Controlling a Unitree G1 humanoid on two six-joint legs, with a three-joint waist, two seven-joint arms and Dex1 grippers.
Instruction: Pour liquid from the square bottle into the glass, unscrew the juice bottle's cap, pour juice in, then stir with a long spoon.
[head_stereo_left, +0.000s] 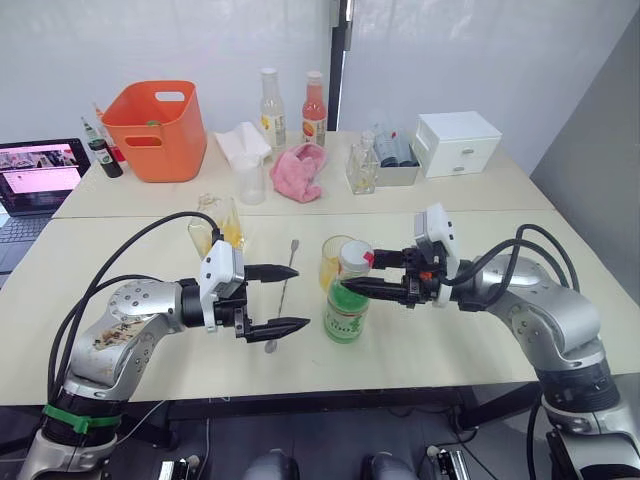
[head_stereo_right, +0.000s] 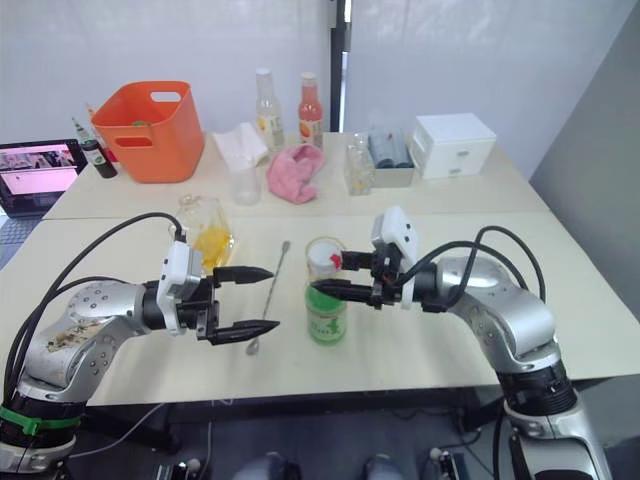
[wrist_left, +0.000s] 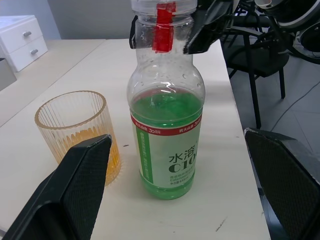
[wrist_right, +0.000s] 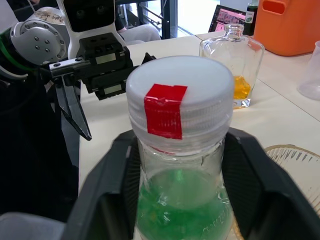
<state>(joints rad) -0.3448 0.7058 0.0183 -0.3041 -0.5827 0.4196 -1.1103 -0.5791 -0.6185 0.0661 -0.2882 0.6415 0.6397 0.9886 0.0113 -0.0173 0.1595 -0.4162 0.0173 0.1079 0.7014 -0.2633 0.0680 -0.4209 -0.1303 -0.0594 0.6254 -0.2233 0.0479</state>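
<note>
Pale cream tabletops (head_stereo_left: 420, 340) pushed together before a white wall carry the work, with an orange plastic basket (head_stereo_left: 157, 128), a crumpled pink cloth (head_stereo_left: 298, 170), two tall slim drink bottles (head_stereo_left: 270, 105) and a small white drawer box (head_stereo_left: 457, 142) along the far side. Near the front edge stands the clear plastic juice bottle of green liquid with its white printed label (head_stereo_left: 347, 305), roughly half full; just behind and beside it is the clear ribbed cylindrical glass (wrist_left: 77, 132), about half full of orange-yellow liquid. The short square glass bottle (head_stereo_left: 222, 225) sits farther back on the robot's left, a little orange liquid left in it, and the long thin silver spoon (head_stereo_left: 281, 295) lies flat between the bottle and the left arm. The right gripper (head_stereo_left: 372, 272) has its two black fingers either side of the bottle's neck just under the white screw cap with a red tape mark (wrist_right: 177, 100), bracketing it closely; whether they actually press on it I cannot tell. The left gripper (head_stereo_left: 285, 297) hovers near the bottle with its fingers spread wide, holding nothing. That thin plastic body will likely dent under a hard squeeze and is light enough to tip or spin, so one gripper should probably steady the labelled waist while the other turns the ridged cap rim.
</note>
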